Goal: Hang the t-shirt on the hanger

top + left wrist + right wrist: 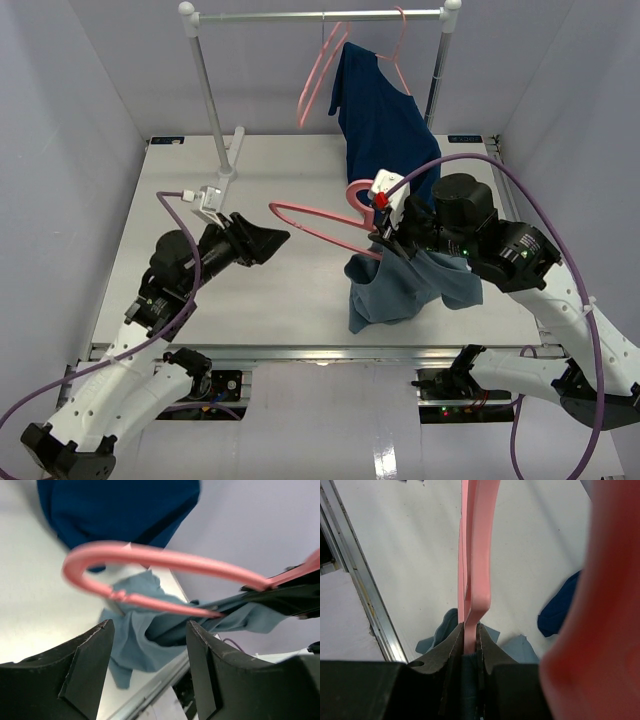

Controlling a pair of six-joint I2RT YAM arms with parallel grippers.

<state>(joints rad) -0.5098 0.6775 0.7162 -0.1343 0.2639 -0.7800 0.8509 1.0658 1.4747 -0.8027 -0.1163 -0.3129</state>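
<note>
I judge the job about half done. The t-shirt [410, 285] hangs bunched from the far end of the hanger [310, 222], just under my right wrist. Its lower folds seem to reach the counter [280, 170], though I cannot tell whether they truly rest there. The other end of the hanger, the rounded shoulder pointing toward my left arm, is bare pink all the way along. As I see it, what remains is to draw the cloth over that bare shoulder and settle the collar around the hook. How far the covered end sits inside the neck or a sleeve is hidden by the folds, so I cannot say. My right fingers [445, 652] are pressed together on the hanger's thin pink rod and carry it in the air above the counter, with a little blue-grey cloth showing just below the pinch. My left fingers [85, 665] stand spread wide with nothing between them. They face the bare looped end of the hanger, near it but apart from it.
</note>
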